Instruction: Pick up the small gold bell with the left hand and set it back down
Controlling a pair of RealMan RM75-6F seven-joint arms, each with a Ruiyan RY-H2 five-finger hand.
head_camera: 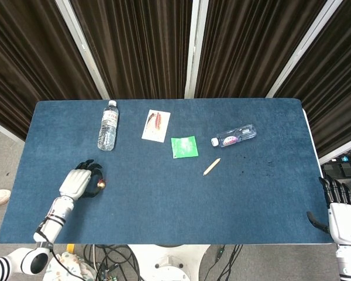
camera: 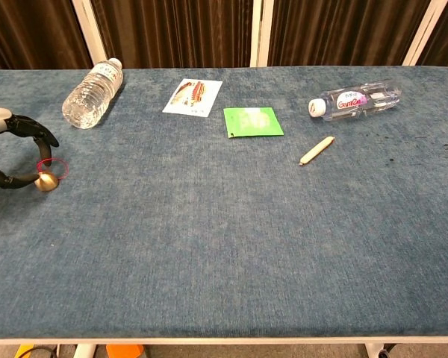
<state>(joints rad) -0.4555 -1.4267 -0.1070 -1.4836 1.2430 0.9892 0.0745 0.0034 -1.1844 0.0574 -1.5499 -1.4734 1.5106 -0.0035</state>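
The small gold bell (camera: 46, 183) with its red loop (camera: 53, 166) sits on the blue table (camera: 224, 224) near the left edge; it also shows as a small gold dot, the bell (head_camera: 101, 184). My left hand (camera: 11, 153) curves around it from the left. The thumb tip touches the bell's near side and the fingers (camera: 43, 136) arch just over the loop, with a gap still showing. From above, the left hand (head_camera: 79, 181) lies right beside the bell. My right hand (head_camera: 341, 212) hangs off the table's right front corner, fingers straight and apart, holding nothing.
A clear water bottle (camera: 89, 93) lies behind the left hand. Further right lie a picture card (camera: 193, 98), a green packet (camera: 252, 121), a tan stick (camera: 316, 150) and a second bottle with a pink label (camera: 356, 98).
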